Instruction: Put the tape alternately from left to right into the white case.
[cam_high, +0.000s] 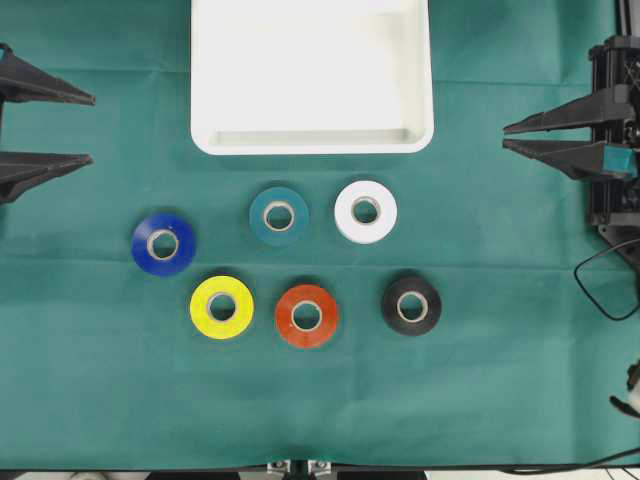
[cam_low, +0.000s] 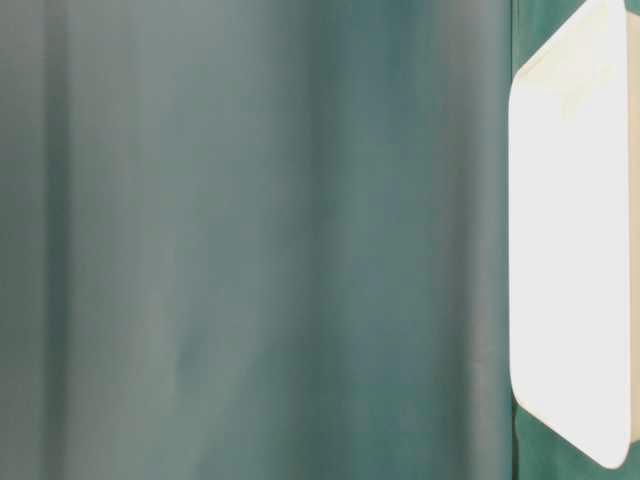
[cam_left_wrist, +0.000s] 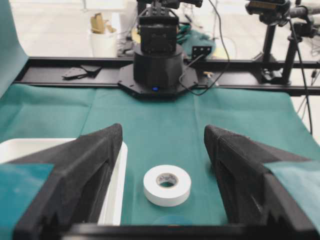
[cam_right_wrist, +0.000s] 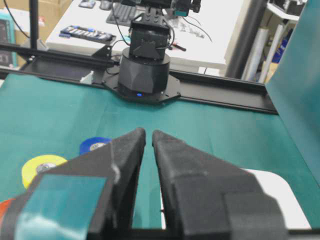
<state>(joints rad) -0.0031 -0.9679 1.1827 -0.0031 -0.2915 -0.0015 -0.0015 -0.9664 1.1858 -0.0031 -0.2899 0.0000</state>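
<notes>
Front row: three rolls lie flat on the green cloth (cam_high: 90, 380) over the counter, yellow roll (cam_high: 221, 307) on the left, orange-red roll (cam_high: 306, 315) in the middle, black roll (cam_high: 411, 305) on the right, none touching.
Blue roll: the blue roll (cam_high: 163, 243) sits alone out to the left, between the two rows and apart from the others.
Back row: teal roll (cam_high: 278, 215) and white roll (cam_high: 365, 211) lie side by side with a gap, just in front of the tray.
White case: the white case (cam_high: 215, 140) sits at the far middle of the cloth, nothing inside it that shows, its near rim close to the teal and white rolls.
Left hand: the left hand (cam_high: 85, 128) hangs at the left edge, fingers parted with clear space between them, nothing in its grip; its wrist camera looks across at the white roll and the case's edge.
Right hand: the right hand (cam_high: 508, 136) waits at the right edge, fingers drawn nearly together with only a thin slit between the tips, gripping nothing.
Table-level view: mostly blurred green, with the case's white side at the right.
</notes>
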